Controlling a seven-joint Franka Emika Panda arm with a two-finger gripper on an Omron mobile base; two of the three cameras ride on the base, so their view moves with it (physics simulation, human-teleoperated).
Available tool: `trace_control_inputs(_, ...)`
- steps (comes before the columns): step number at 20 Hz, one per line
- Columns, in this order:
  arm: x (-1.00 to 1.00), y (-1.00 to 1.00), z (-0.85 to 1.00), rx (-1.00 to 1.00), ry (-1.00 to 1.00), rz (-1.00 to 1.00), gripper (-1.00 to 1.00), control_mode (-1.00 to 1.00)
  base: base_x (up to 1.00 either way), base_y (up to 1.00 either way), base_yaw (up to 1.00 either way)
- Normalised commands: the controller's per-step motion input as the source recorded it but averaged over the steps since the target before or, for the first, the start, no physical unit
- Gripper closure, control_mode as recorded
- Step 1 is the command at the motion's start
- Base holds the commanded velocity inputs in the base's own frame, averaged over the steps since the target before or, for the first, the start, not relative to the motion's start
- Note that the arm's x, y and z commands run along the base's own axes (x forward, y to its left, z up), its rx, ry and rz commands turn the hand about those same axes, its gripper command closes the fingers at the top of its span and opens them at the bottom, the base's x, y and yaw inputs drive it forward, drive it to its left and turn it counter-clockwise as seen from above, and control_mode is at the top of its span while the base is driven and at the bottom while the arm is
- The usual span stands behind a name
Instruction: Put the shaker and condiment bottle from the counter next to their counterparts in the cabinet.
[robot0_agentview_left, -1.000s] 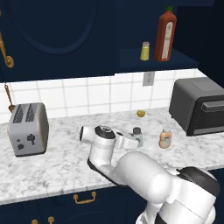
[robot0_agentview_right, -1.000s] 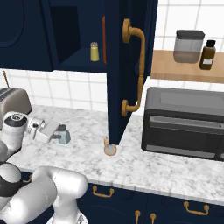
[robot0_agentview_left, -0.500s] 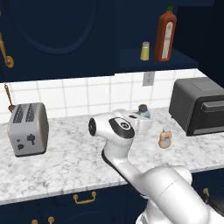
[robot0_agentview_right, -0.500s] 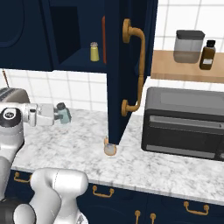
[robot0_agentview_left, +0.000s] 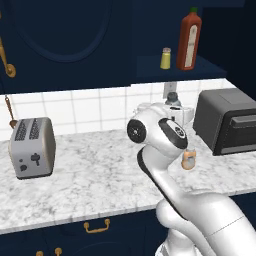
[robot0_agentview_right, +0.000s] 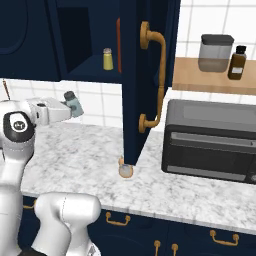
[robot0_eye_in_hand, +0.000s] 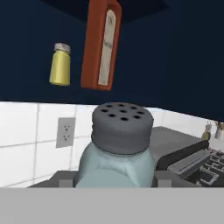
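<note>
1. Clearly, the shaker (robot0_eye_in_hand: 117, 151) is grasped between the jaws of the gripper (robot0_agentview_right: 70, 106), raised above the table (robot0_agentview_left: 95, 175) and below the cabinet (robot0_agentview_left: 75, 45).
2. Its dark grey cap (robot0_agentview_left: 172, 98) is seen upright beside the white arm, in front of the tiled wall (robot0_agentview_right: 100, 102).
3. On the cabinet shelf (robot0_agentview_left: 175, 70), the yellow shaker (robot0_agentview_left: 165, 58) is stood just beside the red-brown sauce bottle (robot0_agentview_left: 189, 40).
4. The condiment bottle (robot0_agentview_left: 188, 159) is left on the table, near the toaster oven (robot0_agentview_left: 227, 120); in the right base view it is partly hidden by the open cabinet door (robot0_agentview_right: 145, 75).
5. A toaster (robot0_agentview_left: 32, 147) is seen well apart, at the left.
</note>
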Motion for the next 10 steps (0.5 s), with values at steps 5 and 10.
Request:
trace_control_inputs(5, 0.0, 0.0, 1.0, 0.02, 0.0, 0.31, 1.0, -1.0, 0.0, 0.0, 0.0)
trace_control_inputs(10, 0.0, -0.02, 0.97, 0.05, 0.03, 0.33, 1.0, -1.0, 0.0, 0.0, 0.0)
